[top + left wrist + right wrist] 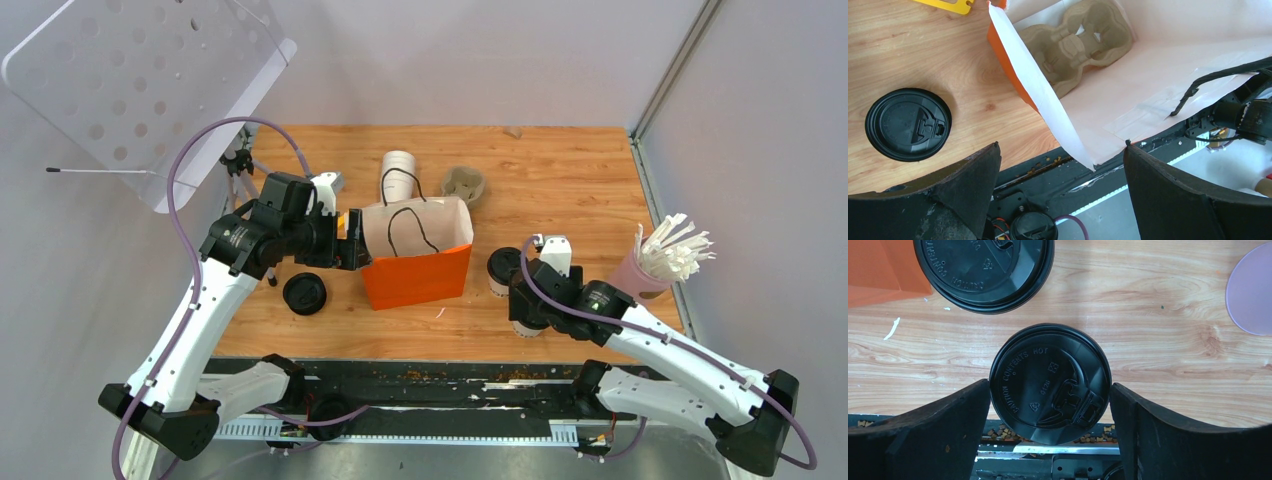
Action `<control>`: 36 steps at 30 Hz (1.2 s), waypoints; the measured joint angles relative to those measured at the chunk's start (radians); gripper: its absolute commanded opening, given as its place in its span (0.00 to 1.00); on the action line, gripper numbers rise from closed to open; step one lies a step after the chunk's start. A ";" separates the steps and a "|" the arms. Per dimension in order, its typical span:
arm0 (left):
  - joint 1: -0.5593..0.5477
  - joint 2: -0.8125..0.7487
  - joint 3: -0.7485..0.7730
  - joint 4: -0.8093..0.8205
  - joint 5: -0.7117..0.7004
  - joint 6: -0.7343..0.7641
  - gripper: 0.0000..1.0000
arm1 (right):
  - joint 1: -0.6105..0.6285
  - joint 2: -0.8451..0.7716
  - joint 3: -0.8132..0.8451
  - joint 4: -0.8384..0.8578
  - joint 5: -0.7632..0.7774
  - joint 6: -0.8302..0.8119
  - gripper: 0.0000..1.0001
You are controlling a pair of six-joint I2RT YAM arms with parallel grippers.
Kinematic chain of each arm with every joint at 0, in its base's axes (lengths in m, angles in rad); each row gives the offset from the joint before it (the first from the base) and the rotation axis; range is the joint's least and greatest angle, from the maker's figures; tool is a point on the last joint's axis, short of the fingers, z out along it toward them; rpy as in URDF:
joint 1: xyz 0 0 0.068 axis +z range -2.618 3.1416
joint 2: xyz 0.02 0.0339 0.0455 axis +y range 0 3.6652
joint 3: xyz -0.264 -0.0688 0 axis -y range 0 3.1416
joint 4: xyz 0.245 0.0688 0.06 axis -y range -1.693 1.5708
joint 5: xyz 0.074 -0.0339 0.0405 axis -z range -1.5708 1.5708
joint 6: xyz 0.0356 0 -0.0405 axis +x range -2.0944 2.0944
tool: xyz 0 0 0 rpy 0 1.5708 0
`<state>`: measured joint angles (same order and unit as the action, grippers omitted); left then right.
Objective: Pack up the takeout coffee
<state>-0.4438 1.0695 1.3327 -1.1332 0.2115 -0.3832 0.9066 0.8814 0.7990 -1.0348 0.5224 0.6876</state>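
Note:
The takeout coffee (1050, 382), a white cup under a black lid, stands near the table's front edge (527, 325). My right gripper (1050, 385) is over it, one finger against each side of the lid's rim. An orange paper bag (418, 278) with a pale inside (1148, 85) stands mid-table, mouth up. My left gripper (1062, 147) is at the bag's left end (352, 250), jaws wide open. The bag's near corner lies between its fingers, and the right fingertip (1128, 146) touches the bag's edge. A pulp cup carrier (1075, 40) shows inside the bag.
A second lidded cup (503, 270) (984, 270) stands just right of the bag. A loose black lid (304, 294) (908, 124) lies left of it. Behind the bag are stacked white cups (397, 172) and a pulp carrier (464, 184). A pink cup of straws (645, 268) stands at right.

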 measured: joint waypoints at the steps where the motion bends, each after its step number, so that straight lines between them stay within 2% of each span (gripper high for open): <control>1: 0.000 0.000 0.000 0.000 0.000 0.000 0.99 | 0.000 0.000 0.000 0.000 0.000 0.000 0.87; 12: 0.000 0.000 0.000 0.000 0.001 0.000 0.99 | 0.000 -0.002 -0.009 0.008 0.000 0.017 0.83; 21: 0.000 0.000 0.000 0.000 -0.002 0.000 0.98 | 0.000 -0.011 -0.015 0.008 0.001 0.025 0.71; 26: 0.000 0.000 0.002 0.000 -0.003 0.000 0.95 | 0.000 -0.011 -0.002 -0.013 0.001 0.021 0.69; 31: 0.000 0.003 0.021 0.000 -0.013 -0.005 0.91 | 0.000 -0.009 0.093 -0.077 0.005 -0.009 0.68; 36: -0.001 0.016 0.043 0.000 -0.049 -0.028 0.85 | 0.000 0.018 0.291 -0.135 0.022 -0.071 0.68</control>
<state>-0.4446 1.0851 1.3758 -1.1336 0.1627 -0.4110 0.9066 0.8993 1.0901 -1.1698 0.5446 0.6170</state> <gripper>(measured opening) 0.879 0.756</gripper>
